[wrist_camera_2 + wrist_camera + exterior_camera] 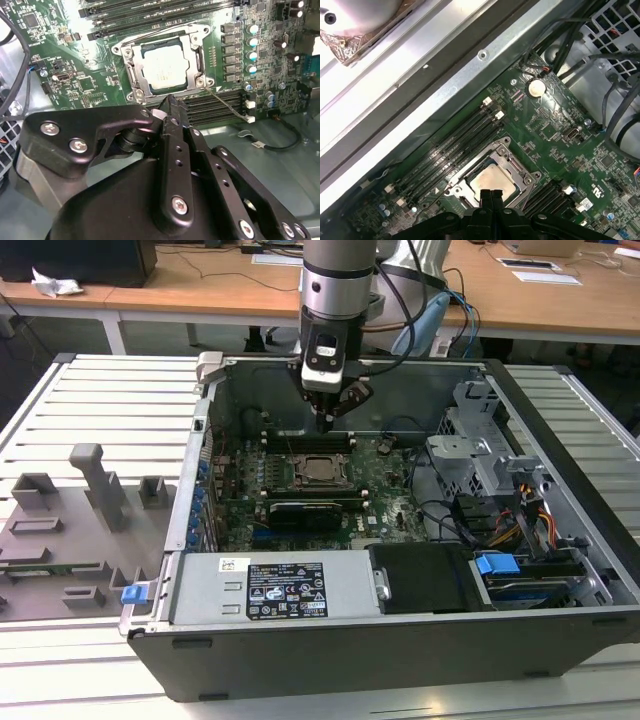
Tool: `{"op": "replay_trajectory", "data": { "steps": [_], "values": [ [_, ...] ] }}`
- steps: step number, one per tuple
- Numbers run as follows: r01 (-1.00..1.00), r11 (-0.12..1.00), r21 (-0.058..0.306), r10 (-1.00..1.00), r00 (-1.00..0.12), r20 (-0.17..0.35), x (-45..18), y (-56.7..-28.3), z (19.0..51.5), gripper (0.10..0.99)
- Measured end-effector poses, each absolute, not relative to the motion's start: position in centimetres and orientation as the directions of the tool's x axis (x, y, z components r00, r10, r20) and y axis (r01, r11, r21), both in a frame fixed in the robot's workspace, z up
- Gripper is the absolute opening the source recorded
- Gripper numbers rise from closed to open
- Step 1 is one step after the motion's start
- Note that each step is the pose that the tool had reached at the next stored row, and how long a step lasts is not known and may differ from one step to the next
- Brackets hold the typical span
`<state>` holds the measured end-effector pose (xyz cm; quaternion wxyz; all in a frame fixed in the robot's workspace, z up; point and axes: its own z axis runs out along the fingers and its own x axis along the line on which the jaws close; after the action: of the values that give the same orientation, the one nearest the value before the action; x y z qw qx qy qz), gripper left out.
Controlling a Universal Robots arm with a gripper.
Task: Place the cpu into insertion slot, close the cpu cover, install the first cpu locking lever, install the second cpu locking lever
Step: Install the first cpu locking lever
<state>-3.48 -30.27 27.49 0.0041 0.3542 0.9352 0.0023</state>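
Observation:
In the exterior view my gripper [325, 420] hangs inside the open computer case, just above the back edge of the socket. The silvery cpu [165, 67] lies flat in the insertion slot [197, 54]. The metal cpu cover [131, 75] is folded down around it, and the chip shows through its cut-out. One thin wire lever [227, 104] sticks out sideways over the memory slots. Another wire lever [150, 36] runs along the socket's near side. In both wrist views my gripper [492, 194] is shut with nothing between its fingers, close above the cpu [492, 180] and its cover [512, 160].
The green motherboard [385, 490] lies on the case floor, with long black memory slots [150, 12] on either side of the socket. A power supply [290, 590] fills the front, and a drive cage [480, 460] with cables sits on the exterior view's right. A grey fixture plate [70, 530] lies outside on the left.

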Motion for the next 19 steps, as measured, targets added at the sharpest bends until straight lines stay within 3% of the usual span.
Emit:
{"op": "replay_trajectory", "data": {
  "steps": [19],
  "values": [
    [0.522, 0.853, 0.007, 0.522, -0.853, -0.006, -3.49, -30.27, 27.49, 0.106]
  ]
}}
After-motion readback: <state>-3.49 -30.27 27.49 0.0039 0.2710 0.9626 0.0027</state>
